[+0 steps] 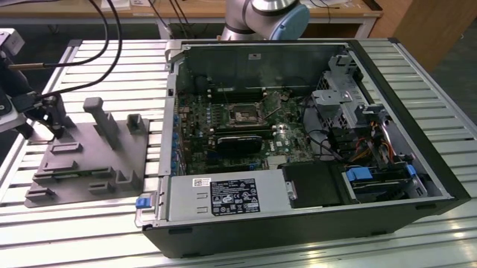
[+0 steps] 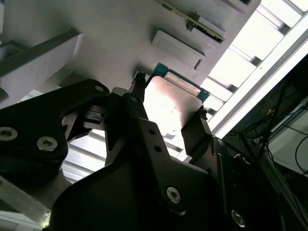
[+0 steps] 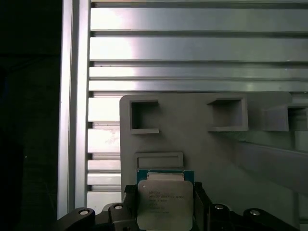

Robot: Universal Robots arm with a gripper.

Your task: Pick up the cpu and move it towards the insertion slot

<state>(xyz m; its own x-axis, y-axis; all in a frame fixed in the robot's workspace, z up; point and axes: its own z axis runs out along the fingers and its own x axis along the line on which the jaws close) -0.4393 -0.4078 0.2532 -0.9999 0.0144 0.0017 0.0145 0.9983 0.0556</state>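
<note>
The cpu (image 3: 165, 203), a flat square chip with a silvery top and a teal edge, sits between my gripper's (image 3: 164, 195) dark fingers (image 3: 129, 204) just over the grey fixture plate (image 3: 202, 144). In the second wrist view the cpu (image 2: 171, 103) shines between the two fingers (image 2: 136, 98), which press on its opposite edges. My gripper (image 1: 51, 125) hangs over the far end of the fixture plate (image 1: 82, 162) at the exterior view's left. The insertion slot (image 1: 244, 115), a dark square in a silver bracket, lies inside the open computer case, well to the right of the gripper.
The open computer case (image 1: 298, 139) takes up the middle and right of the slatted metal table (image 1: 67, 234). Upright grey fixture blocks (image 1: 100, 120) stand on the plate beside the gripper. Black cables (image 1: 104, 44) trail to the arm. A long black card (image 1: 238, 144) lies below the socket.
</note>
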